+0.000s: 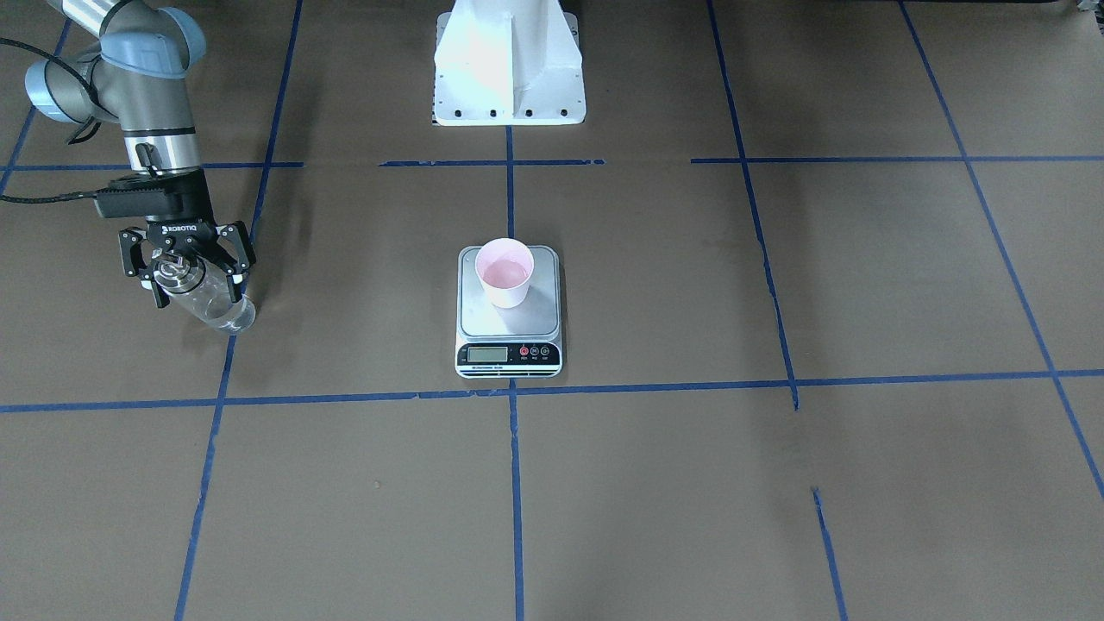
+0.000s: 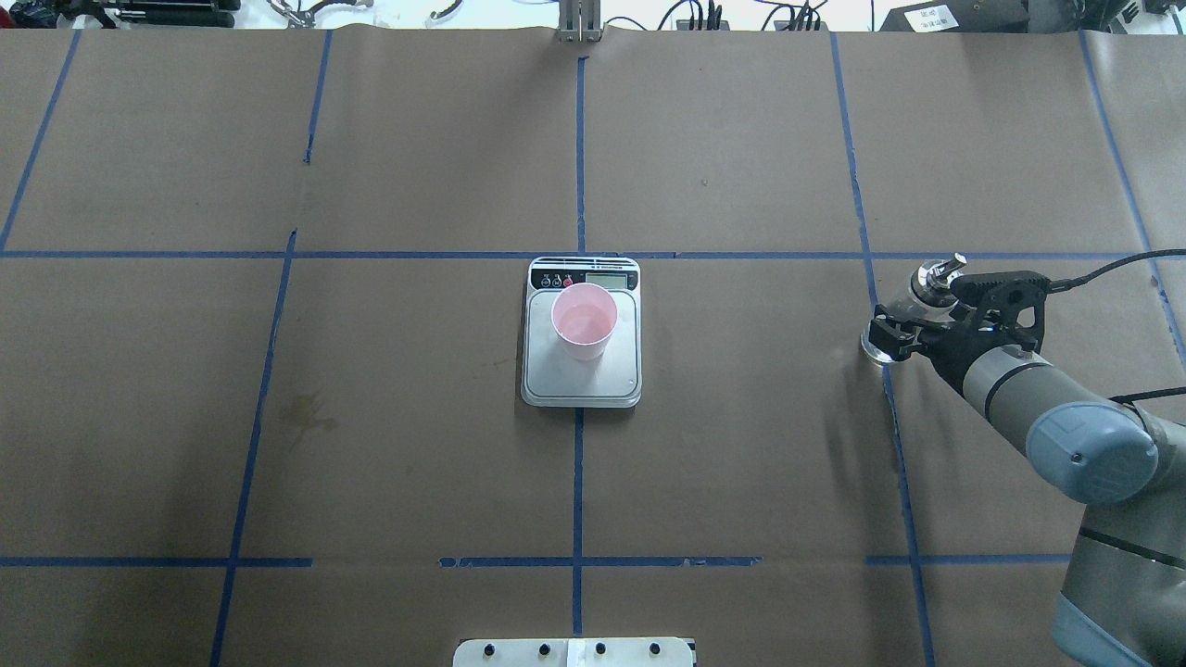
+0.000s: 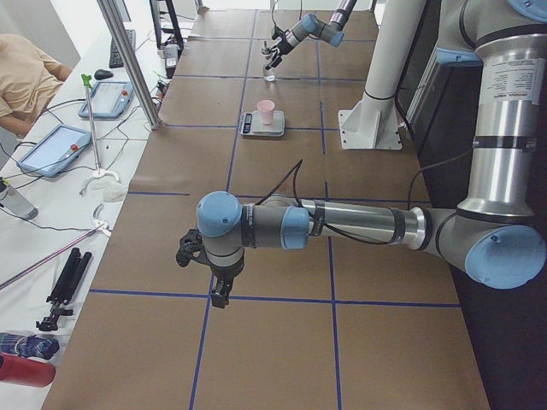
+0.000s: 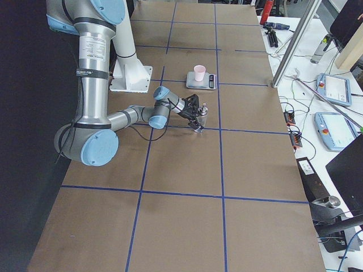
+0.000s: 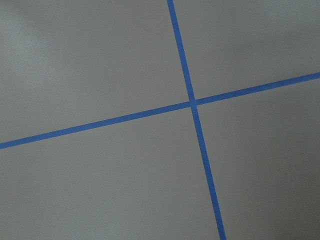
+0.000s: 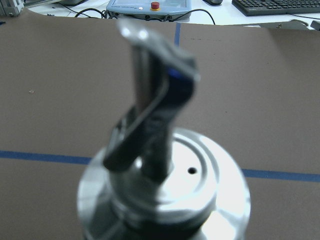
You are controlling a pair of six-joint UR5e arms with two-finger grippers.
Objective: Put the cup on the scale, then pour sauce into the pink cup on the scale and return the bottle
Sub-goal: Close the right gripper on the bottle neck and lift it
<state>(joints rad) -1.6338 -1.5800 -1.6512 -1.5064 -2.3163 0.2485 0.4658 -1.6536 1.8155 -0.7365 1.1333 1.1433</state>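
Within open right gripper [image 1: 197,290], clear glass bottle [image 1: 221,309], silver spout; left gripper [image 3: 219,290] state unclear.

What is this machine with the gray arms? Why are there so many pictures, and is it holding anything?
It is a robot with two arms, each ending in a claw. Six cameras photograph the same moment: one faces the robot, one looks over its shoulders, two stand at the table's ends, and one rides on each wrist. On the brown table, which is crossed with blue tape, sits a scale with a pink cup standing on it. Off to the side, the right claw is open around a glass bottle, not holding it. Its wrist camera sees the bottle's silver spout up close. The left claw hangs over the table far from the scale, and its camera shows only tape lines.
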